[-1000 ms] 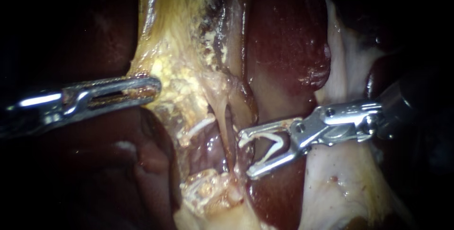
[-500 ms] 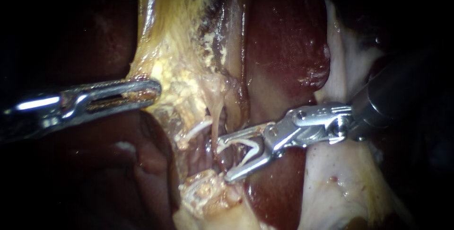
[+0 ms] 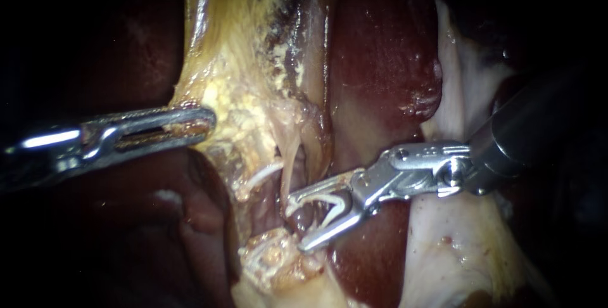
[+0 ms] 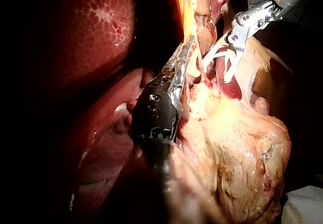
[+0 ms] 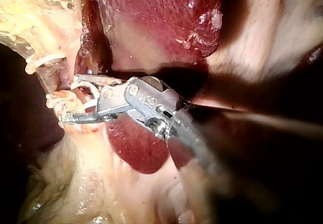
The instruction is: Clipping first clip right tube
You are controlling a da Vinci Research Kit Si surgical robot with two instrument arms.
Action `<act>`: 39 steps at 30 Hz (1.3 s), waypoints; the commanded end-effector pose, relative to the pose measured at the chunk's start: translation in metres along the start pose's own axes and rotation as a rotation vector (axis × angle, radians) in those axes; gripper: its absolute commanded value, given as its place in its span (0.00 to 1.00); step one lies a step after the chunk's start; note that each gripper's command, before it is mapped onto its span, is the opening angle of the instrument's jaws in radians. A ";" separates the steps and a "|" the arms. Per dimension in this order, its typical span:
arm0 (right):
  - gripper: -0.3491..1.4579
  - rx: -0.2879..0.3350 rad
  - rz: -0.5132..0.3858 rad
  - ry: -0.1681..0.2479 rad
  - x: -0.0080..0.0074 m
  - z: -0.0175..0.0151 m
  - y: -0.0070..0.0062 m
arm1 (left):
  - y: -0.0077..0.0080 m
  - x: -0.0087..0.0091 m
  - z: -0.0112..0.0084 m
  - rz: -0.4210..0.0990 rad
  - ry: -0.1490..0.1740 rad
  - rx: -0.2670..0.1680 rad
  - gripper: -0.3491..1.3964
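Dark surroundings frame the glossy dark-red liver (image 3: 380, 61). Left instrument (image 3: 206, 120): jaws closed, clamping lumpy yellow fatty tissue (image 3: 247, 118). Right instrument (image 3: 296, 224): jaws wide, carrying an open white V-shaped clip (image 3: 330, 203). The pale, smooth right tube (image 3: 293, 156) runs just left of the clip, at centre.
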 end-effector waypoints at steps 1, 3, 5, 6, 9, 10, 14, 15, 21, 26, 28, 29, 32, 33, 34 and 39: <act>0.45 -0.017 -0.002 -0.019 0.0000 -0.0002 0.0001 | 0.0000 0.0000 0.0000 0.000 0.000 0.000 0.00; 0.46 -0.062 -0.001 -0.054 -0.0001 -0.0005 0.0002 | 0.0000 0.0000 0.0000 0.000 0.000 0.000 0.00; 0.47 -0.079 0.007 -0.065 -0.0002 -0.0007 0.0005 | -0.0001 0.0000 -0.0001 0.000 0.000 0.000 0.00; 0.47 -0.082 0.009 -0.064 -0.0003 -0.0008 0.0007 | -0.0001 0.0000 -0.0001 0.000 0.000 0.000 0.00; 0.47 -0.093 0.004 -0.062 -0.0005 -0.0009 0.0012 | -0.0003 0.0001 -0.0002 0.000 0.000 -0.001 0.00; 0.47 -0.094 0.004 -0.062 -0.0005 -0.0009 0.0013 | -0.0004 0.0001 -0.0002 -0.001 0.000 -0.001 0.00; 0.48 -0.107 -0.007 -0.059 -0.0003 -0.0005 0.0017 | -0.0005 0.0001 -0.0002 -0.001 -0.001 -0.001 0.00; 0.48 -0.111 -0.006 -0.058 -0.0002 -0.0003 0.0019 | -0.0005 0.0001 -0.0002 -0.001 -0.001 -0.001 0.00; 0.48 -0.120 -0.007 -0.075 -0.0003 -0.0004 0.0018 | -0.0006 0.0001 -0.0003 -0.001 -0.001 -0.002 0.00; 0.48 -0.132 0.001 -0.082 -0.0002 -0.0024 0.0012 | -0.0006 0.0001 -0.0004 -0.001 0.000 -0.001 0.00; 0.48 -0.143 0.003 -0.082 0.0000 -0.0023 0.0015 | -0.0007 0.0000 -0.0003 -0.001 -0.001 -0.002 0.00; 0.48 -0.136 0.006 -0.084 0.0001 -0.0021 0.0016 | -0.0007 0.0000 -0.0003 -0.001 -0.001 -0.002 0.00; 0.48 -0.104 0.007 -0.067 0.0004 -0.0010 0.0020 | -0.0007 0.0000 -0.0003 -0.001 -0.001 -0.002 0.00; 0.48 -0.093 0.007 -0.054 0.0005 -0.0005 0.0021 | -0.0007 0.0000 -0.0002 -0.001 -0.001 -0.002 0.00; 0.48 -0.082 0.006 -0.041 0.0006 -0.0001 0.0022 | -0.0007 0.0000 -0.0002 -0.001 -0.001 -0.002 0.00; 0.49 -0.041 -0.004 -0.007 0.0011 0.0021 0.0023 | -0.0007 0.0000 -0.0002 -0.001 -0.001 -0.002 0.00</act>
